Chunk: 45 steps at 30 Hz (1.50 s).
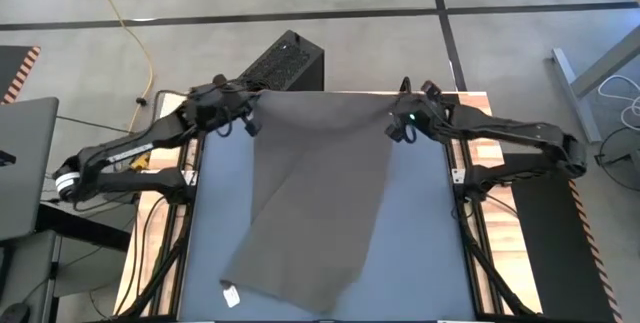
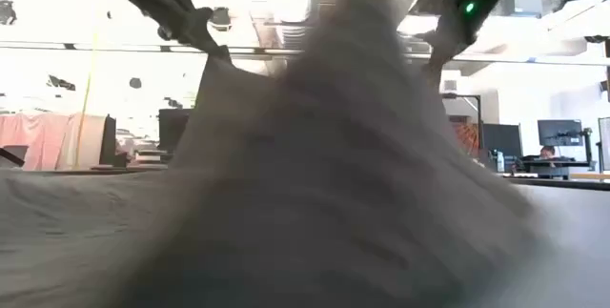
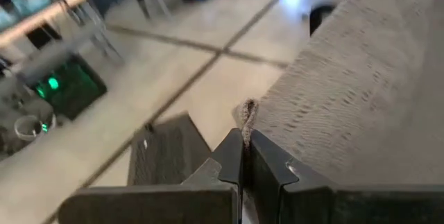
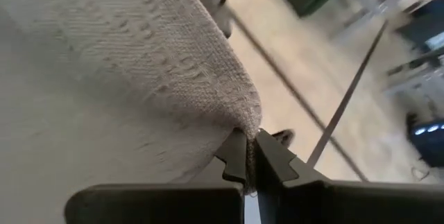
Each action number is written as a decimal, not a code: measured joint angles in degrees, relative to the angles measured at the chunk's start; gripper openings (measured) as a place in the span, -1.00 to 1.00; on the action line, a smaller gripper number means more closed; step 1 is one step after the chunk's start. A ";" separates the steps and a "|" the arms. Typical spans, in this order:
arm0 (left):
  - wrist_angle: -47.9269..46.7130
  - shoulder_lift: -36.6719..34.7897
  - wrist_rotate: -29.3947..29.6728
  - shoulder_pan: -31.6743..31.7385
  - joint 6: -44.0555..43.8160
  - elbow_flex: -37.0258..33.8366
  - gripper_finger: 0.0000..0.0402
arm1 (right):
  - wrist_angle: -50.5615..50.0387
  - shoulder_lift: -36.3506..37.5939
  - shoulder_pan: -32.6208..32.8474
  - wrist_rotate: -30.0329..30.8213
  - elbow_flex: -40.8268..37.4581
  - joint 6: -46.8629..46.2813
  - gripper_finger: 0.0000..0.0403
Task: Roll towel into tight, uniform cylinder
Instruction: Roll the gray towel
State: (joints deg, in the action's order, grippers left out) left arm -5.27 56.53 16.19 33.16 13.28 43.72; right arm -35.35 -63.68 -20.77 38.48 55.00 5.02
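High view entry: your blue-grey worktop (image 1: 420, 243) carries the taupe grey-brown soft fabric towel (image 1: 310, 193), spread as one unrolled sheet. It runs from the far edge, where its two upper corners are lifted, down toward the near edge, slanting to the near-left corner. The small white tag (image 1: 231, 295) lies at the towel's near-left corner, close to the worktop's near edge.

Left gripper (image 1: 248, 123) sits near the far-left corner of the worktop; in the left wrist view its fingers (image 3: 267, 168) are pressed together on a towel corner, a nub of cloth poking out above them.

Right gripper (image 1: 403, 128) sits toward the far-right corner; the right wrist view shows its fingers (image 4: 277, 161) likewise clamped on the opposite towel corner, cloth draping away from the pinch.

Low view confirms the far edge hangs raised between both arms.

Progress, as judged: no roll started, no fold visible. You have only the grasp and lift. Laying the sheet square and flat, then all of the rolling, remains.
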 joint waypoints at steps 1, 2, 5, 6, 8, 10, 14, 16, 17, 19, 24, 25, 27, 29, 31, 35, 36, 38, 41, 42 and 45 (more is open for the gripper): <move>0.60 1.75 -0.56 0.54 -0.02 0.00 -1.00 | 0.02 -1.17 -1.00 -1.51 0.00 0.00 -0.87; 1.49 3.59 -0.72 0.95 -0.01 -0.02 -1.00 | -0.03 -2.45 -1.86 -3.32 0.00 0.02 -0.87; 4.77 8.43 -0.16 1.92 0.74 -0.02 -1.00 | 0.04 -6.09 -3.42 -6.20 0.00 -0.02 -0.86; 5.89 9.81 0.73 2.09 1.23 -0.02 -1.00 | 0.15 -7.32 -3.63 -6.57 0.00 -0.02 -0.86; 5.78 11.91 4.10 2.13 3.09 0.27 -0.96 | 0.73 -9.58 -3.76 -7.37 0.00 -0.49 -0.83; 3.71 13.45 9.28 2.13 4.93 1.38 -0.89 | 1.13 -11.64 -3.81 -7.41 0.00 -0.82 -0.78; -3.02 13.83 16.65 1.95 4.88 4.29 -0.68 | 1.56 -14.69 -3.78 -7.38 0.00 -0.87 -0.68; -6.24 13.09 15.77 1.72 3.25 5.53 -0.57 | 1.76 -15.64 -3.86 -7.37 0.00 -0.87 -0.66; -7.24 12.50 14.24 1.41 2.13 6.03 -0.52 | 1.74 -16.05 -4.11 -7.37 0.00 -0.88 -0.66; -8.60 11.10 9.36 0.56 -0.26 6.77 -0.43 | 1.83 -16.58 -4.37 -7.38 0.00 -0.98 -0.65; -9.91 8.70 -20.61 -4.91 -6.40 6.82 -0.31 | 1.86 -17.03 -4.83 -7.39 0.00 -1.09 -0.64; -9.79 9.03 -28.47 -7.02 -6.53 6.82 -0.31 | 2.00 -17.03 -4.88 -7.43 0.00 -1.13 -0.64; -7.62 10.96 -37.34 -13.30 -7.65 6.31 -0.32 | 2.11 -17.03 -4.88 -7.44 0.00 -1.55 -0.64; -4.05 13.97 -36.65 -20.63 -8.47 4.76 -0.35 | 2.03 -17.03 -4.88 -7.61 0.00 -2.01 -0.64; -2.08 17.61 -33.99 -27.57 -8.58 3.65 -0.38 | 2.05 -17.03 -4.90 -8.56 0.00 -2.12 -0.64; -4.86 23.88 -32.20 -37.13 -9.85 4.18 -0.48 | 1.69 -17.03 -4.36 -12.65 0.00 -2.66 -0.66; -5.70 24.69 -32.45 -38.29 -11.19 4.49 -0.51 | 1.40 -17.03 -4.26 -13.75 0.00 -2.86 -0.67; -7.44 25.46 -34.15 -39.07 -12.69 5.05 -0.59 | 0.73 -17.03 -3.49 -15.31 0.00 -3.87 -0.72; -10.47 26.83 -35.83 -39.16 -13.20 4.46 -0.74 | -0.81 -17.03 -2.09 -16.10 0.00 -5.79 -0.82; -11.83 27.85 -36.66 -39.18 -14.09 3.80 -0.79 | -1.75 -17.03 -1.53 -16.12 0.00 -6.56 -0.86; -13.67 31.88 -40.11 -39.30 -17.55 1.91 -0.95 | -5.56 -17.03 0.61 -16.16 0.00 -10.32 -0.87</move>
State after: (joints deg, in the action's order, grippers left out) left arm -18.94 88.42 -23.92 -6.14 -4.27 45.64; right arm -40.92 -80.71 -20.16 22.33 55.00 -5.31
